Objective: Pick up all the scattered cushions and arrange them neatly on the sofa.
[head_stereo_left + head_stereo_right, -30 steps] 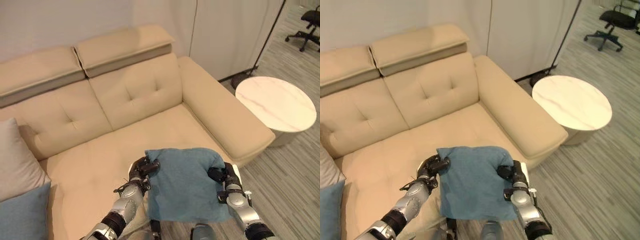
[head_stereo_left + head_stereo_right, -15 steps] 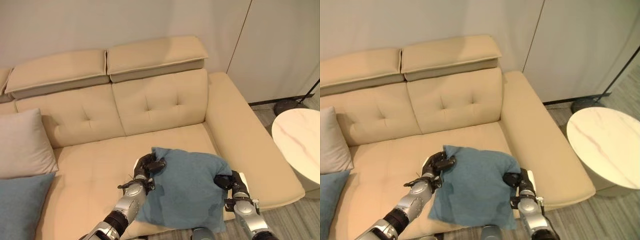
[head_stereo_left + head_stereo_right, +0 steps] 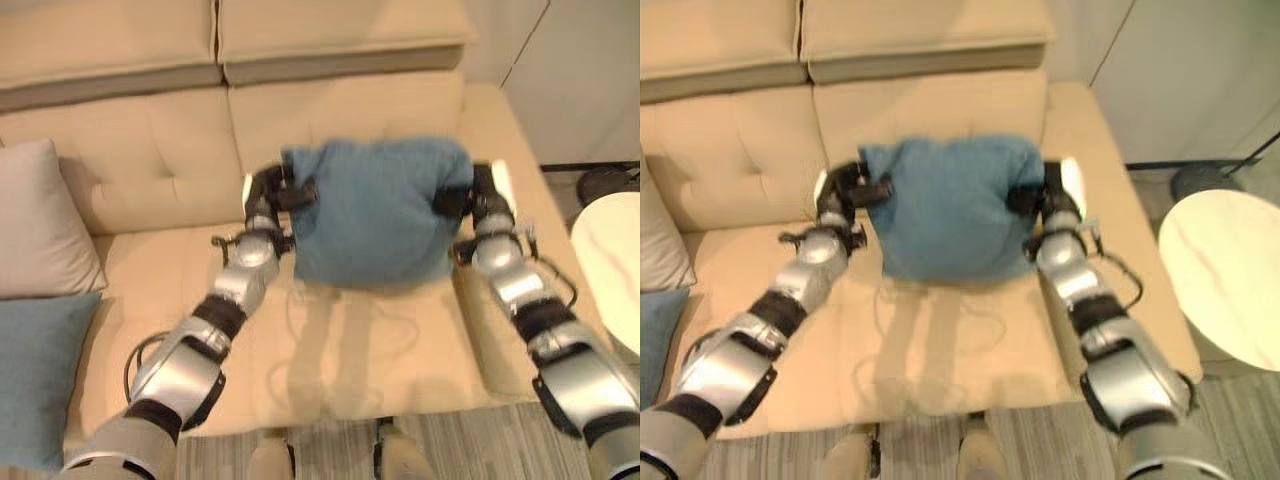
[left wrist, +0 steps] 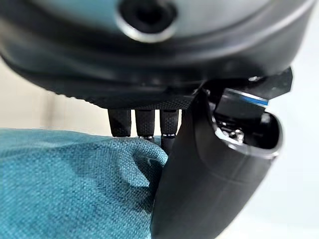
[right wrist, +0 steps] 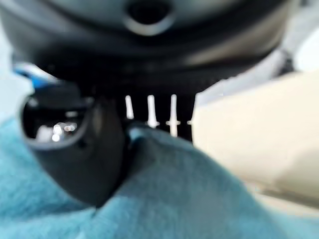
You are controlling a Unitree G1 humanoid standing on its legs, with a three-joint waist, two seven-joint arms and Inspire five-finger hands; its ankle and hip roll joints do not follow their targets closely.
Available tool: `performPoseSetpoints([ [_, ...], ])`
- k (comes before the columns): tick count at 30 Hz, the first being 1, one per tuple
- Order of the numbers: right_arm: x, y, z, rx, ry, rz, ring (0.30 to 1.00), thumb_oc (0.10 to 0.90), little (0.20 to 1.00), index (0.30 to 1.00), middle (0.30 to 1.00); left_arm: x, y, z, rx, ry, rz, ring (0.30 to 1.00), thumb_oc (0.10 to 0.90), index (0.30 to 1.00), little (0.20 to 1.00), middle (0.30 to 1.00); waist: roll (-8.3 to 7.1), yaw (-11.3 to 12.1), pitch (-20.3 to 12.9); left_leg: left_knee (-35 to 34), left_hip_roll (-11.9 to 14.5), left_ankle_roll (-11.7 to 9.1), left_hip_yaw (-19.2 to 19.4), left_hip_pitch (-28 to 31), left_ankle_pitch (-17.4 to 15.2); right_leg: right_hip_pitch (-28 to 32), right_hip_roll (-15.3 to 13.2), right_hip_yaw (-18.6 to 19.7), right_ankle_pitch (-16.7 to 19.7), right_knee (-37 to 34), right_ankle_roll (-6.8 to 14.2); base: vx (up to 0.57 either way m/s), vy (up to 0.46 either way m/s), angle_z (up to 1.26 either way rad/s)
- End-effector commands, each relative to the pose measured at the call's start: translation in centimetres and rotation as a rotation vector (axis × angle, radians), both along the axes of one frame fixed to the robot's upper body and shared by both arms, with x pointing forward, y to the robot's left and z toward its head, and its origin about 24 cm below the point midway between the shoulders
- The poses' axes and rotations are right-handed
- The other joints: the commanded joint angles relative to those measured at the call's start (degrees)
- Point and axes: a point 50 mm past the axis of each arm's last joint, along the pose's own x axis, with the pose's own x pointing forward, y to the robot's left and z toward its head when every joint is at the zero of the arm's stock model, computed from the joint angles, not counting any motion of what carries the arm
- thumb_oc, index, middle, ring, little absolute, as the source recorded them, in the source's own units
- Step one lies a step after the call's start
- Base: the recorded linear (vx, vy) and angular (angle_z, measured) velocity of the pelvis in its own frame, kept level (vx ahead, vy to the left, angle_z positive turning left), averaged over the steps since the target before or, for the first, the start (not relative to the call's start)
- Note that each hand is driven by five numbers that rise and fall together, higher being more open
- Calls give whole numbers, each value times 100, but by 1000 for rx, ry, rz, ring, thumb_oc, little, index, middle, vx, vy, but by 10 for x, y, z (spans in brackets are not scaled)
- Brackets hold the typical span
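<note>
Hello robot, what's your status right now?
Left hand and right hand both pinching the blue cushion. Cushion in the air, moving towards the sofa backrest. Nothing in the way.

A round side table (image 3: pixel 1225 275) with a pale marble-like top stands on the grey wood-grain floor (image 3: pixel 1240 395) at the right. Behind it rises a plain off-white wall (image 3: pixel 1190 70) with a vertical seam, and a dark round lamp base (image 3: pixel 603 183) sits on the floor just beside the wall's foot.
</note>
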Motion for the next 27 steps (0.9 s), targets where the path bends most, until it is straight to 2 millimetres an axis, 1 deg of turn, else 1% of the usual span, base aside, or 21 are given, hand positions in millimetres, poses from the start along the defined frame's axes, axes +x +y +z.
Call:
performPoseSetpoints([
  [1,-16,45,169,-107,-470,95,300,400,300,300,300,-37,-51,208,21,-692,-132,300,400,300,300,300,114,151,128,-239,293,-202,177,-176,-20,15,-27,367,-1112,847,444,-26,67,8],
  [4,-19,48,191,-152,-483,67,300,400,300,300,300,-45,-48,238,99,-761,-62,300,400,300,300,300,157,154,192,-507,242,-259,243,-429,118,-236,-151,301,-876,563,549,-18,101,5],
  [5,-21,44,198,-183,-477,42,300,400,300,300,300,-48,-46,248,124,-778,-36,300,400,300,300,300,164,145,224,-527,219,-279,272,-569,154,-333,-183,280,-776,465,582,-17,89,4],
  [6,-20,46,201,-192,-459,34,644,629,644,644,644,-46,-44,250,128,-766,-29,300,400,300,300,300,171,151,235,-551,206,-290,285,-657,156,-397,-205,267,-713,373,600,-14,95,8],
  [7,-20,43,204,-213,-439,7,900,800,900,900,900,-44,-41,253,125,-738,-25,429,486,429,429,429,181,154,275,-556,193,-306,297,-767,202,-463,-231,253,-636,301,621,-5,76,7],
  [8,-20,37,207,-220,-416,-19,900,800,900,900,900,-39,-35,254,145,-701,-9,900,800,900,900,900,191,152,313,-561,170,-307,307,-844,218,-515,-247,248,-582,249,634,16,79,7],
  [9,-19,36,207,-222,-395,-40,900,800,900,900,900,-32,-23,252,170,-641,30,900,800,900,900,900,182,142,352,-555,161,-318,326,-908,214,-558,-274,239,-558,222,650,8,68,19],
  [10,-19,26,207,-212,-348,-81,900,800,900,900,900,-25,-3,250,205,-549,88,900,800,900,900,900,190,143,421,-560,150,-329,337,-1016,256,-625,-282,225,-486,149,660,0,52,27],
  [11,-19,26,208,-212,-350,-80,900,800,900,900,900,-25,-2,251,205,-551,88,900,800,900,900,900,194,145,423,-570,154,-328,336,-1037,290,-646,-277,229,-455,140,660,-16,38,31],
  [14,-18,11,202,-191,-290,-137,900,800,900,900,900,-20,24,245,228,-474,155,900,800,900,900,900,178,150,494,-549,145,-323,337,-1073,270,-654,-277,221,-414,74,668,14,7,-18],
  [17,-18,1,198,-136,-265,-162,900,800,900,900,900,-22,48,246,253,-433,250,900,800,900,900,900,170,178,492,-553,150,-304,342,-1061,297,-662,-252,228,-362,16,660,21,-9,3],
  [18,-17,0,197,-137,-256,-168,900,800,900,900,900,-23,54,247,250,-426,269,900,800,900,900,900,169,183,491,-542,141,-299,342,-1022,260,-630,-243,224,-400,18,653,2,-10,23],
  [19,-17,0,197,-138,-257,-168,900,800,900,900,900,-23,54,248,250,-427,269,900,800,900,900,900,174,186,489,-554,147,-298,342,-1041,295,-652,-236,230,-369,11,652,33,-19,-3],
  [20,-17,-3,194,-163,-236,-186,900,800,900,900,900,-26,65,249,268,-428,314,900,800,900,900,900,180,200,489,-546,144,-286,334,-973,247,-609,-220,233,-407,9,635,0,-12,-19],
  [21,-17,-3,195,-164,-237,-186,900,800,900,900,900,-26,65,250,268,-429,315,900,800,900,900,900,186,203,487,-557,150,-286,334,-991,280,-629,-214,238,-377,1,634,21,-22,-20],
  [22,-17,-7,193,-188,-232,-211,900,800,900,900,900,-27,75,248,268,-426,358,900,800,900,900,900,197,217,479,-558,149,-274,326,-944,266,-616,-195,241,-388,0,623,2,-13,-13],
  [24,-17,-12,189,-197,-229,-230,900,800,900,900,900,-27,82,244,253,-420,383,900,800,900,900,900,213,218,473,-555,149,-263,328,-885,245,-584,-184,240,-411,-8,609,0,0,0],
  [25,-17,-12,189,-197,-228,-230,900,800,900,900,900,-26,82,243,253,-419,383,900,800,900,900,900,216,218,473,-555,150,-263,329,-880,244,-579,-184,240,-412,-8,609,0,0,0],
  [26,-18,-20,186,-190,-227,-246,900,800,900,900,900,-28,91,241,250,-414,417,900,800,900,900,900,225,218,465,-552,151,-257,328,-844,232,-561,-173,247,-422,-11,602,0,0,0],
  [27,-18,-23,184,-170,-233,-249,900,800,900,900,900,-27,96,237,235,-410,429,900,800,900,900,900,238,216,464,-550,153,-252,332,-814,219,-548,-165,254,-435,-8,596,10,-12,-5],
])
